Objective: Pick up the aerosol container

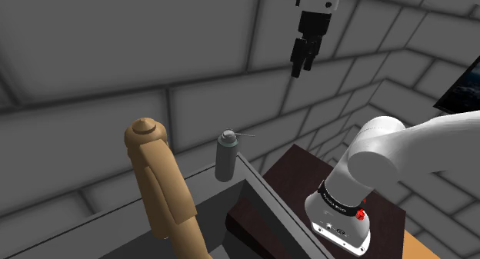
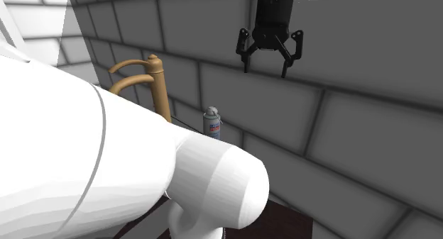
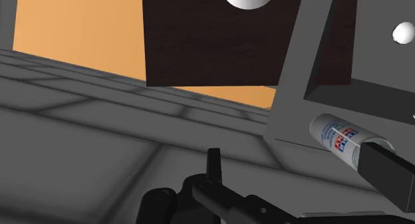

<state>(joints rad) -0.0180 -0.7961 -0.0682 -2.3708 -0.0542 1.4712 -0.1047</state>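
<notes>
A slim grey cylindrical aerosol can (image 1: 226,157) stands upright on the corner of a grey sink rim (image 1: 265,192), close against a grey block wall (image 1: 115,65) and near a tan faucet (image 1: 158,180). A rounded cap tops the can, and a thin straw juts sideways from it toward the shoulder view's right. Seen from the second exterior view, the can (image 2: 212,125) wears a white label printed in blue and red, and the wrist view shows that label wrapped round its body (image 3: 338,137).
</notes>
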